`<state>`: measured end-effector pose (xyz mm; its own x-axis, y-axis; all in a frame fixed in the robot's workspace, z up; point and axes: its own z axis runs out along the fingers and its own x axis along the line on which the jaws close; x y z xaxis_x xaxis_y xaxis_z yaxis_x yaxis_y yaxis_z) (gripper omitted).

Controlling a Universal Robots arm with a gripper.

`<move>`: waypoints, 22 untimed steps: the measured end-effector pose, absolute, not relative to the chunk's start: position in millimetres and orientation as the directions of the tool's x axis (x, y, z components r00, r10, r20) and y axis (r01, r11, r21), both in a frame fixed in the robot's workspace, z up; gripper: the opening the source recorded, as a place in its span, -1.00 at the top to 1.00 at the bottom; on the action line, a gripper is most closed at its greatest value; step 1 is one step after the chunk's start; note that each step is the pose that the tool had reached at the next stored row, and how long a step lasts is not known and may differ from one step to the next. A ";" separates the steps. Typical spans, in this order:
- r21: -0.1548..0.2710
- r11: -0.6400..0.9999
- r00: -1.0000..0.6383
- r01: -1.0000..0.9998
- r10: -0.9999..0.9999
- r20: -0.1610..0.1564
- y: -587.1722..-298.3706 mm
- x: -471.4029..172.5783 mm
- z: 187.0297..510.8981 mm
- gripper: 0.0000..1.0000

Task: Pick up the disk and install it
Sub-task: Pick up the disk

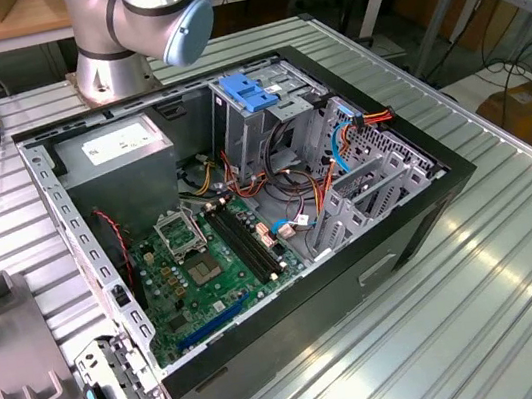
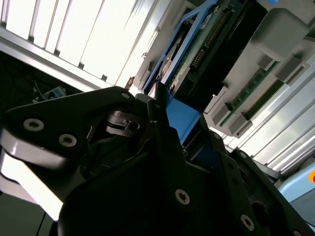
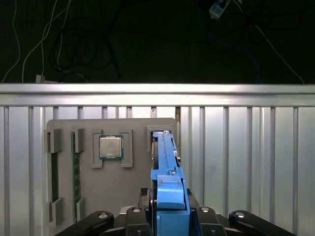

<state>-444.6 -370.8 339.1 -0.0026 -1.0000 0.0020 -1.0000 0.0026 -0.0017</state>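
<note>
exterior view: the open pc case (image 1: 378,268) sits on the ribbed metal desk (image 1: 497,315), motherboard (image 1: 196,271) exposed. a light-blue latch plate (image 1: 247,91) tops the drive cage, and the arm (image 1: 142,22) base is behind it.
second wrist view: the end effector (image 2: 165,110) is clamped on the blue rail of the disk (image 2: 216,54).
first wrist view: the disk stands on edge in a slot of the grey parts tray (image 3: 133,189), just beside a cpu (image 3: 110,147), with the end effector squeezing its blue end tab from both sides.

Disk (image 3: 165,155) upright in tray (image 3: 113,191)
</note>
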 end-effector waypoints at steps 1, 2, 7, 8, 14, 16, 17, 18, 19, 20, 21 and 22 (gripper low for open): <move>-0.003 0.001 -0.001 -1.000 -1.000 0.002 -370.8 -444.7 339.0 0.25; -0.005 -0.001 0.001 -1.000 -1.000 0.002 -370.8 -444.7 339.0 0.25; -0.010 -0.012 0.012 -1.000 -1.000 0.002 -370.8 -444.8 339.1 0.25; -0.011 -0.014 0.014 -1.000 -1.000 0.002 -370.8 -444.8 339.1 0.25; -0.026 -0.024 0.024 -0.999 -1.000 0.002 -370.8 -445.9 338.5 0.25; -0.031 -0.025 0.025 -0.999 -1.000 0.003 -370.8 -446.4 338.3 0.25; -0.034 -0.026 0.026 -0.999 -1.000 0.003 -370.8 -446.5 338.3 0.25; -0.034 -0.026 0.026 -0.999 -1.000 0.003 -370.8 -446.5 338.3 0.25; -0.034 -0.026 0.026 -0.999 -1.000 0.003 -370.7 -446.5 338.2 0.25; -0.034 -0.026 0.026 -0.999 -1.000 0.003 -370.8 -446.6 338.2 0.25; -0.034 -0.026 0.026 -0.999 -1.000 0.003 -370.8 -446.6 338.3 0.25; -0.035 -0.026 0.026 -0.999 -1.000 0.003 -370.8 -446.6 338.2 0.25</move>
<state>-446.6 -370.8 338.2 0.0256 -0.9997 0.0026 -0.9991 -0.0256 -0.0346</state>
